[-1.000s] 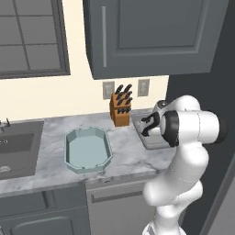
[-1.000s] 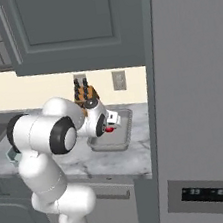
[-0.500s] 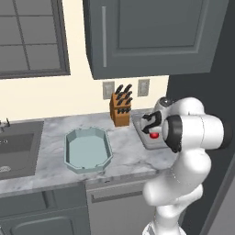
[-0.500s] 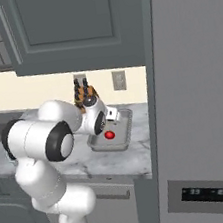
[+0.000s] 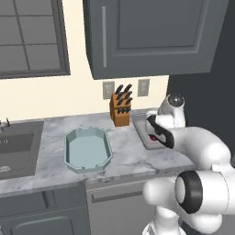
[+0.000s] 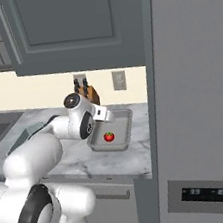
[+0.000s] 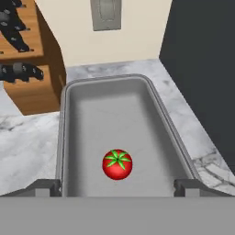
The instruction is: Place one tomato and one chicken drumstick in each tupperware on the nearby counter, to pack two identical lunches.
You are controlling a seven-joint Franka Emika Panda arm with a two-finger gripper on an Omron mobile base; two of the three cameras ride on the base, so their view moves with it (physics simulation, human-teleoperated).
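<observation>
Gripper: the gripper [image 7: 117,187] hangs over the near end of the grey tupperware, fingers spread wide with both tips up above the tupperware, nothing between them.
Tomato: a red tomato [image 7: 117,164] with its green star of leaves up sits loose on the floor of the grey tupperware [image 7: 87,119], toward the near end, touching neither wall; from the right base view the tomato [image 6: 108,136] lies just beside the hand.
Grey tupperware: it rests flat on the counter [image 6: 85,160], its right side near the tall dark panel, the far end bare.
Blue-green tupperware: the pale one with cut corners [image 5: 88,149] sits to the left on the counter [image 5: 124,160], well apart from the grey one, nothing inside it.
Knife block: a wooden knife block [image 5: 120,108] stands against the wall, just left of the grey tupperware's far end.
Sink: the steel sink [image 5: 16,149] lies at the far left.
</observation>
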